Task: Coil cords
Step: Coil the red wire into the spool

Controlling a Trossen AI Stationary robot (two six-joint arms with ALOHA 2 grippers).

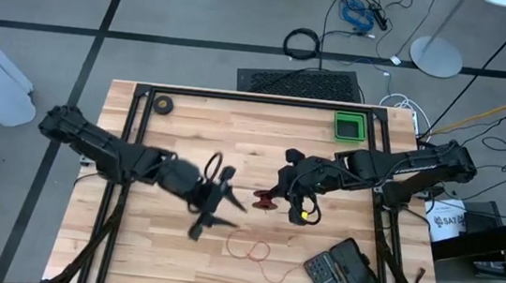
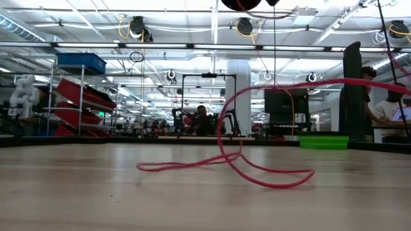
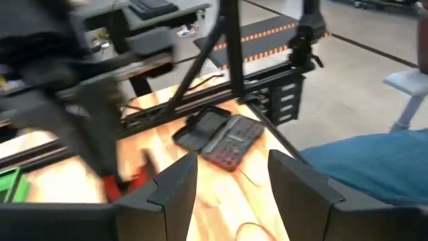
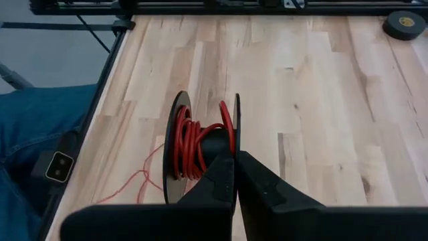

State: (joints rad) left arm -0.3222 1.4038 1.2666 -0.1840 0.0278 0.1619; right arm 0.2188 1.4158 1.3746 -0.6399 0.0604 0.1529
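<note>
A black reel (image 4: 200, 144) with red cord wound on it hangs over the table's middle, and my right gripper (image 4: 234, 157) is shut on it; the high view shows this reel (image 1: 266, 199) beside that gripper (image 1: 278, 193). The cord's loose end (image 1: 249, 248) lies in slack loops (image 2: 257, 173) on the wood nearer the front edge, and one strand rises from them. My left gripper (image 1: 218, 204) hovers just left of the reel, open (image 3: 231, 184), with nothing between its fingers. My right gripper pinches the rim of one of the reel's flanges (image 4: 236, 134) between its two fingers. The fingers come from the table's right side, slanting down. The reel hangs clear of the table with its flanges upright and its axis level.
A black hinged case (image 1: 341, 273) lies at the front right and shows in the left wrist view as well (image 3: 221, 134). A green bin (image 1: 349, 125) stands at the back right, and a small black roll (image 1: 162, 106) at the back left. A black frame (image 1: 257, 100) borders the table.
</note>
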